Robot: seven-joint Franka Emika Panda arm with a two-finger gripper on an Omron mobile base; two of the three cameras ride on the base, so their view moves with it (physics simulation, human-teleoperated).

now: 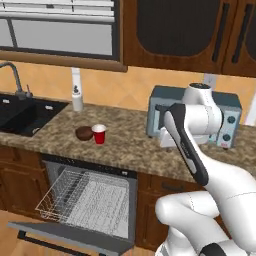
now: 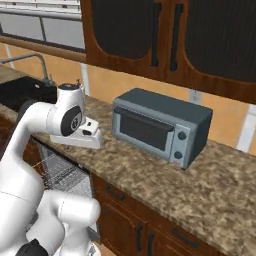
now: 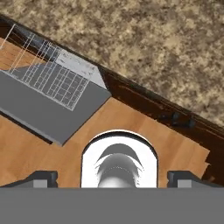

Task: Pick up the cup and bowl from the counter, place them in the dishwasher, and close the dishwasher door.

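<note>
**Cup and bowl not yet picked up; dishwasher stands open**

The cup and the bowl both wait on the long brown speckled granite counter (image 1: 135,145), so in my judgement the task is at its very beginning. Nothing is loaded yet.

The grey under-counter dishwasher (image 1: 90,200) is below the counter, and its flat grey drop-down door (image 1: 70,237) is only partly lowered. The white wire rack (image 1: 82,200) is pulled out over the door and looks empty. A grey toaster oven (image 1: 227,117) stands on the counter to the right, well apart from the dishes.

The small round dark brown bowl (image 1: 84,133) sits just beside the small red tapered cup (image 1: 99,134); they appear to touch or almost touch, above the left part of the dishwasher.

The two-finger gripper (image 3: 112,177) has its fingers spread wide apart and holds nothing. It hangs high, looking down on the wooden floor and the counter edge, near the toaster oven and far from the dishes.

Still to do: take each dish, put both in the rack, push the rack in, and lift the door shut.
</note>
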